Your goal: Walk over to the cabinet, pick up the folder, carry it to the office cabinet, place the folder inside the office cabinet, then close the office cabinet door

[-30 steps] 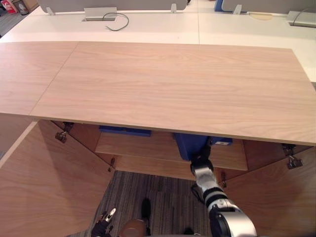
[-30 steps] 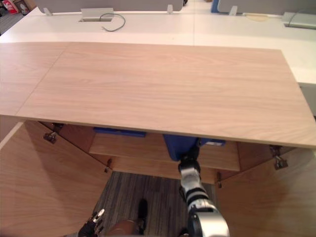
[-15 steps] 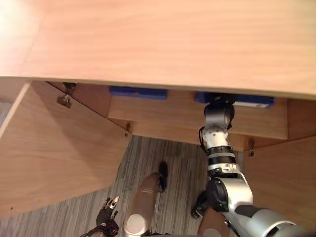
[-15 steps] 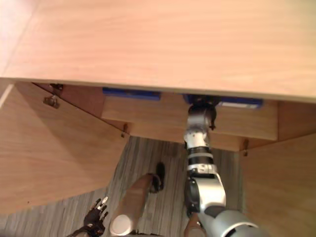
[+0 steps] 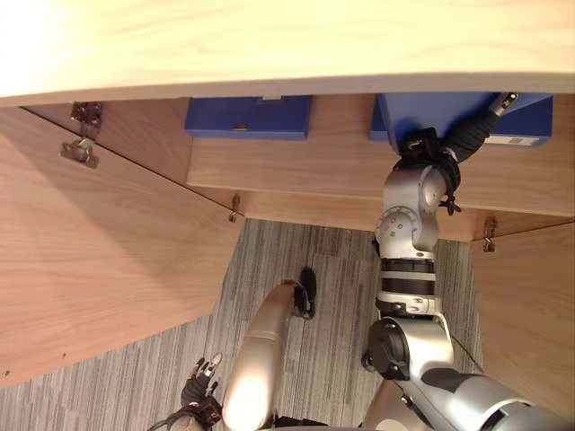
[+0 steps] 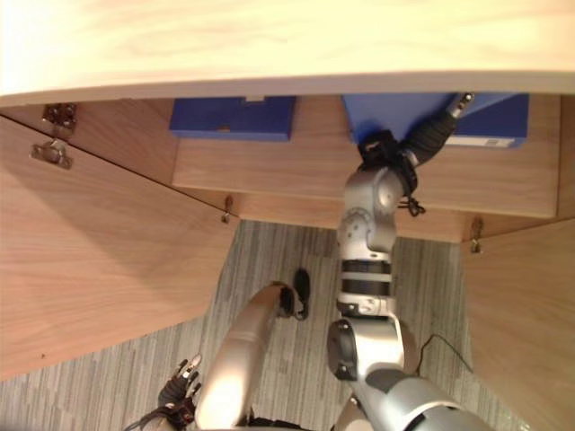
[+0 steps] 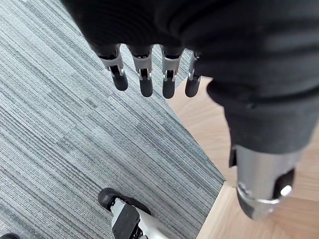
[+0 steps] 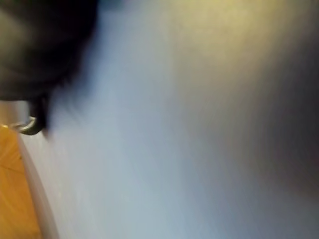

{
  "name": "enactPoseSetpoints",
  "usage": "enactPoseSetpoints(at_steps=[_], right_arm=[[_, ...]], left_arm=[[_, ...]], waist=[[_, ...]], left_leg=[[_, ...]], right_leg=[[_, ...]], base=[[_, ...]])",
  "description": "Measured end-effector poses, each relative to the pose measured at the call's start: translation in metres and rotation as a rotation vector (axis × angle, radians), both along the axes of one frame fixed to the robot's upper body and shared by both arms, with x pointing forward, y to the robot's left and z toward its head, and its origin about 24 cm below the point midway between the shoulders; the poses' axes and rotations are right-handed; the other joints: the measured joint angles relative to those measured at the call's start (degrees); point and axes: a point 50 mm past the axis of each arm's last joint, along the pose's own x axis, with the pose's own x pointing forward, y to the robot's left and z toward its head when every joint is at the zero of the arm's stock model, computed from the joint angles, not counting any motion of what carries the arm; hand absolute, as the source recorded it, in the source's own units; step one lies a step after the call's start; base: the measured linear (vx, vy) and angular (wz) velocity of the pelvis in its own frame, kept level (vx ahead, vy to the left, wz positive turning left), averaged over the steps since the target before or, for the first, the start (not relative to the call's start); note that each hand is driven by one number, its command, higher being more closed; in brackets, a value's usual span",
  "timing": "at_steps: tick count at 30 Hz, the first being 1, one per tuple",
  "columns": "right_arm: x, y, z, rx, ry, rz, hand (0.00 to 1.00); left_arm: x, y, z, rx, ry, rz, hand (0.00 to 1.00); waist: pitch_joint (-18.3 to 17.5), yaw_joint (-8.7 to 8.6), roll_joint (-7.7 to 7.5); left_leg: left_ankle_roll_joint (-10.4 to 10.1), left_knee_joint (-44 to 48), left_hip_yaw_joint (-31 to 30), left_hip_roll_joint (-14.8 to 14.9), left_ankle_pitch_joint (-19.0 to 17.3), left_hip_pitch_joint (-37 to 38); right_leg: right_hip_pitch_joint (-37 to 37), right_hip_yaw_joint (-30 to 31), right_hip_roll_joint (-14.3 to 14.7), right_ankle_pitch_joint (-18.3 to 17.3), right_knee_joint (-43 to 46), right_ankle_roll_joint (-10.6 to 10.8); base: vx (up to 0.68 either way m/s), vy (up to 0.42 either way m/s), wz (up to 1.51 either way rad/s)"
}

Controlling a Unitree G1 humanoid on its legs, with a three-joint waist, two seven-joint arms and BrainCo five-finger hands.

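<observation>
Right hand [image 5: 472,133] is lying against blue folder [image 5: 400,112] on shelf [image 5: 296,171], grip unreadable; left hand [image 7: 169,79] is hanging slack-fingered above carpet [image 7: 60,124]

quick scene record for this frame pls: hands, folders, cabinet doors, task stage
left hand: open, hanging low over the carpet, holding nothing
right hand: reached into the cabinet, against the right blue folder; grip cannot be told
right blue folder: at the shelf, under the cabinet top
left blue folder: on the same shelf, apart from either hand
doors: left door and right door both open
task stage: folder at the shelf, doors not yet closed
</observation>
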Motion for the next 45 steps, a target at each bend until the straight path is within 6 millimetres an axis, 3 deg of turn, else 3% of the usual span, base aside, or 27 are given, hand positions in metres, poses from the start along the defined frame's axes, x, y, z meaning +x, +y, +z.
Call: enactPoseSetpoints(at_steps=[5, 19, 27, 28, 37, 45], right_arm=[[-0.003, -0.001, 0.002, 0.025, -0.005, -0.016, 1.00], [-0.006, -0.030, -0.006, 0.216, 0.048, -0.138, 1.00], [0.005, -0.022, -0.012, 0.260, 0.113, -0.088, 1.00], [0.006, -0.022, -0.013, 0.259, 0.120, -0.086, 0.00], [0.013, -0.009, 0.003, 0.247, 0.108, -0.035, 0.00], [0.013, -0.007, 0.004, 0.229, 0.111, -0.040, 0.00]], left_arm=[[0.002, 0.001, -0.001, 0.007, 0.012, 0.005, 0.00], [0.002, 0.001, -0.002, 0.024, 0.031, 0.019, 0.00], [0.001, 0.002, -0.003, 0.032, 0.040, 0.024, 0.00], [0.000, 0.002, -0.003, 0.033, 0.043, 0.025, 0.00], [0.000, 0.004, -0.004, 0.043, 0.050, 0.030, 0.00], [0.005, 0.005, -0.004, 0.048, 0.054, 0.026, 0.00]], waist=[[0.00, 0.23, 0.00], [-0.15, 0.52, -0.07], [-0.59, 0.42, -0.34], [-0.87, 0.42, -0.40], [-1.38, 0.42, -1.01], [-1.47, 0.28, -1.21]], left_leg=[[0.16, 0.74, -0.14, 0.09, -0.01, -1.33], [0.24, 0.80, -0.69, -0.49, 0.13, -2.90], [0.05, 0.70, -1.12, -0.77, 0.33, -3.23], [0.01, 0.70, -1.24, -0.79, 0.36, -3.49], [-0.17, -0.49, -1.75, -0.90, 1.56, -3.71], [-0.51, -1.76, -2.00, -0.81, 2.40, -3.43]], right_leg=[[-1.31, 0.17, 0.03, -0.26, 0.70, 0.01], [-2.58, 0.02, 0.03, -0.34, 0.77, 0.10], [-2.59, -0.17, 0.09, -0.34, 0.72, 0.10], [-2.73, -0.27, 0.11, -0.34, 0.70, 0.10], [-2.86, -0.86, 0.11, -0.15, 0.21, -0.18], [-2.78, -1.32, 0.27, 0.07, -0.31, -0.50]], base=[[0.00, -0.013, 0.00], [0.00, -0.004, 0.01], [0.00, -0.008, 0.02], [0.01, -0.025, 0.08], [0.00, -0.020, 0.02], [-0.01, -0.042, 0.01]])
